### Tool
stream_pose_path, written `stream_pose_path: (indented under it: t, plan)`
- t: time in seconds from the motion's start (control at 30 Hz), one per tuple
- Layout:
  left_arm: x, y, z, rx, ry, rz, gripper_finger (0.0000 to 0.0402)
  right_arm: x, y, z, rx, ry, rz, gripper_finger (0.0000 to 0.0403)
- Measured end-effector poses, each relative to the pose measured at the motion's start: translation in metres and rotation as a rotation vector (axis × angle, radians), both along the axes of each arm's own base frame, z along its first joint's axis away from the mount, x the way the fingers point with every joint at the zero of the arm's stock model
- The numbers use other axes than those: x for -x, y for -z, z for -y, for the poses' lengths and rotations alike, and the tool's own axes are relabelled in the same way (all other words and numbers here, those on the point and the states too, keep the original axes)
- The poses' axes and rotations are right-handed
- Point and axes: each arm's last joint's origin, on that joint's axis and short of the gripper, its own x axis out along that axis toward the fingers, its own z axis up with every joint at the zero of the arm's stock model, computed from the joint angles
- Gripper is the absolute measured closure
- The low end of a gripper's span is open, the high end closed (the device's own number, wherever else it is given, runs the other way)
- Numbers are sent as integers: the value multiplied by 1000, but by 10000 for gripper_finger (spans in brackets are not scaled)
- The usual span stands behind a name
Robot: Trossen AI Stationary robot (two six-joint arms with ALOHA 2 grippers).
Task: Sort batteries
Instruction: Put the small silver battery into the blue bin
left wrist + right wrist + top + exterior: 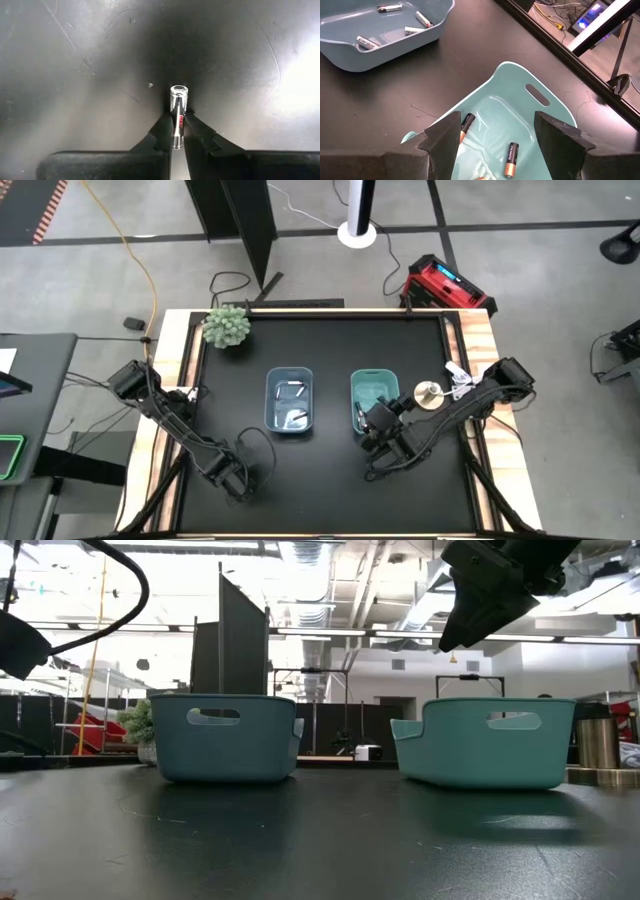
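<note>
My left gripper (236,478) (178,131) points down at the near left of the black table and is shut on a whitish-silver battery (178,100). My right gripper (372,430) (497,122) hangs open over the near end of the teal bin (374,395) (540,120), touching nothing. At least three dark batteries with coppery ends (510,159) lie on that bin's floor. The blue bin (290,402) (350,55) to its left holds several silvery batteries (390,7). My left gripper pinches the silver battery's long sides (177,122) between its two fingers, from above, pointing down. One end of the battery (178,91) sticks out past the fingertips. Whether the battery rests on the table or is lifted clear, I cannot tell.
A small green plant (227,326) stands at the far left corner. A round pale object (428,392) lies right of the teal bin. Bare black tabletop (300,480) stretches between the arms, near the front edge. The two bins stand side by side mid-table (228,735) (485,740).
</note>
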Motion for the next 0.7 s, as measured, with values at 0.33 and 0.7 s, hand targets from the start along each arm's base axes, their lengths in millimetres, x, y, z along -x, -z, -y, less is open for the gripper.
stream_pose_path:
  t: [0.33,0.7]
  plan:
    - [-8,-76,-5,-131,50,343,385,0,0,0,0,1,0,133]
    - [-28,-135,-48,-442,112,780,386,-2,0,4,-5,16,8,133]
